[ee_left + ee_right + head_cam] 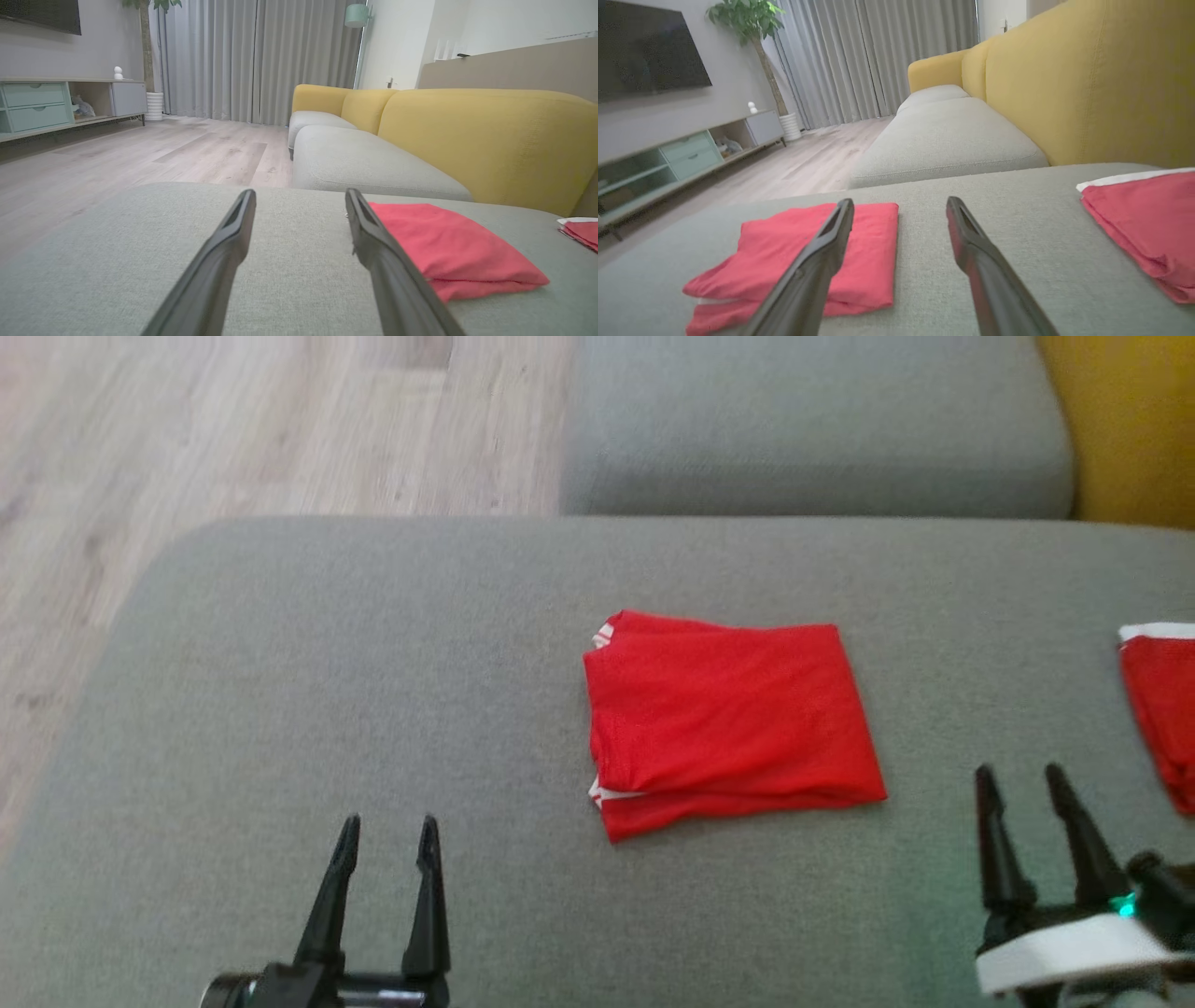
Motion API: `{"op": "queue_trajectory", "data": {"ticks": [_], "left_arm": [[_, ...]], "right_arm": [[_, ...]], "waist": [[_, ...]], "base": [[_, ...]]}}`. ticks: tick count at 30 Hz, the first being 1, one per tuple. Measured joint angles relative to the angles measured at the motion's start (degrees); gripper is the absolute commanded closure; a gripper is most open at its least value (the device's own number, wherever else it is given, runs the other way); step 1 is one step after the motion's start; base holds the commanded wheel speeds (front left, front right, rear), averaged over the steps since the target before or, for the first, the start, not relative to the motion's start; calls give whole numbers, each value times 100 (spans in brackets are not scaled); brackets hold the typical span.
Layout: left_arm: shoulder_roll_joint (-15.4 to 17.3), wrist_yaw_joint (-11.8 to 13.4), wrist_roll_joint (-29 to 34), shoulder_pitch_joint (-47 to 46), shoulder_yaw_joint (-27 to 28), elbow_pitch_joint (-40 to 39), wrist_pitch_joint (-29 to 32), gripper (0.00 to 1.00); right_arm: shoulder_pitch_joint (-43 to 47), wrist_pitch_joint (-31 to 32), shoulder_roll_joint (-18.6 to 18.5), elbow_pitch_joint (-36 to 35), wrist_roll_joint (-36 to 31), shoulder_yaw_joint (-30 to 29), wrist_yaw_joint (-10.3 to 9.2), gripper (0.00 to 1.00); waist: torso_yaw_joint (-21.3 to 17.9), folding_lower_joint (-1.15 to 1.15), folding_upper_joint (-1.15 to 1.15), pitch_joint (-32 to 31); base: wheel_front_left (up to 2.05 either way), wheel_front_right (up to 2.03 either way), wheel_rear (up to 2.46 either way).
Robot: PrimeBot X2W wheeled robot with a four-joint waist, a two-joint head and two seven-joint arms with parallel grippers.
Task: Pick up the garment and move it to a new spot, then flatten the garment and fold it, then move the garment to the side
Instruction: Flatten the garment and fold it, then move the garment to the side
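The garment [728, 719] is red with white trim, folded into a neat rectangle in the middle of the grey cushion [327, 663]. It also lies to the right in the left wrist view [448, 247] and to the left in the right wrist view [808, 252]. My left gripper [387, 835] stands open near the front edge, well left of the garment, holding nothing. My right gripper [1019, 782] stands open right of the garment, apart from it and holding nothing. Open fingers frame bare cushion in the left wrist view, and cushion and part of the garment in the right wrist view.
A second red folded cloth with a white edge [1162, 709] lies at the cushion's right edge. A further grey seat cushion [812, 429] and a yellow sofa back [486, 140] lie beyond. Wooden floor [233, 429] runs off to the left.
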Motion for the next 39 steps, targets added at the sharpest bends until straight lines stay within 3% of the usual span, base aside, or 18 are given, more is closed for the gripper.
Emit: {"op": "queue_trajectory", "data": {"ticks": [6,10,39], "left_arm": [[3,-48,138,160,94,82,0,0],[4,-63,143,210,142,154,0,0],[7,-148,402,190,216,270,0,0]], "right_arm": [[251,0,270,-85,-902,-62,0,0],[338,0,404,-164,-1107,-137,0,0],[356,0,606,-148,-1051,-180,0,0]], "waist": [[-114,1,0,-188],[-121,1,0,-252],[-195,2,0,-106]], "base": [[0,0,0],[0,0,0],[0,0,0]]}}
